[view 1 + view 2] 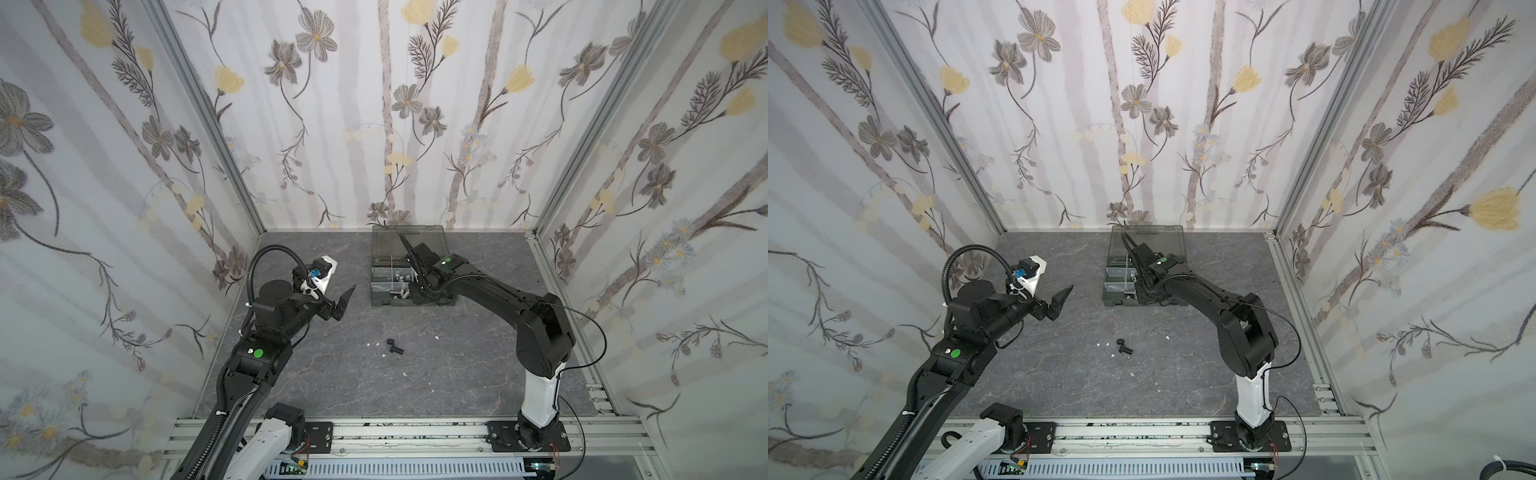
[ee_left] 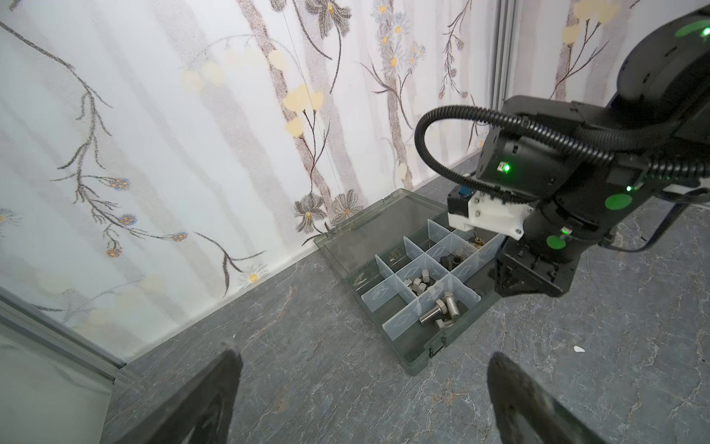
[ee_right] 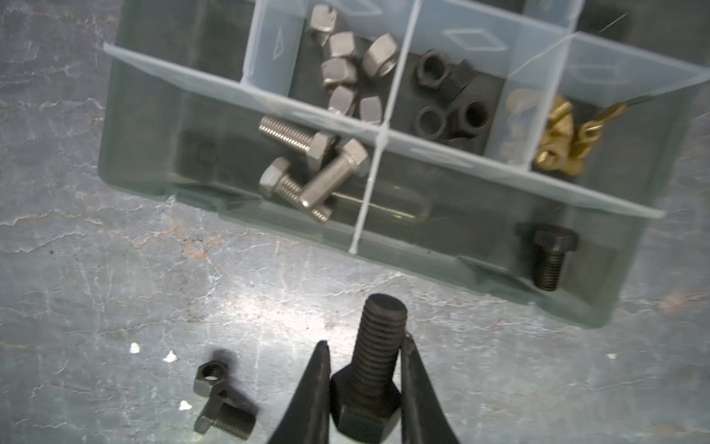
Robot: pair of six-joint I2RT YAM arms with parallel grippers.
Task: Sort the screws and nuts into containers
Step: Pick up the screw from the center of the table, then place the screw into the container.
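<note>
R gripper (image 3: 367, 344): fingers narrow, pinching the held bolt (image 3: 378, 361), black, by its hex head. Threaded end sticks out past the tips. In wrist view it hangs just off the case's near wall. In both top views the R wrist covers the case's near-right part, so the tips are hidden there.

L gripper (image 1: 344, 302): fingers wide apart, nothing btwn them. It's raised over the worktop's left half, well apart from the case.

Case (image 1: 376, 301) sits mid far edge of the worktop (image 1: 332, 374), lid open toward the rear wall.

Near row of bays:
- 3 silver bolts (image 3: 307, 169) piled in one bay.
- Boxed bolt (image 3: 549, 257), black, alone further along. A divider stands btwn.

Row behind, side by side, one bay each:
- domed nuts (image 3: 353, 65), silver
- black nuts (image 3: 445, 100)
- wing nuts (image 3: 561, 134), brass

Still out on the worktop, abt mid, in front of the case: loose nut (image 1: 390, 342) and loose bolt (image 1: 397, 351), both black, touching. A few white flecks (image 1: 436, 337) lie nearby.
</note>
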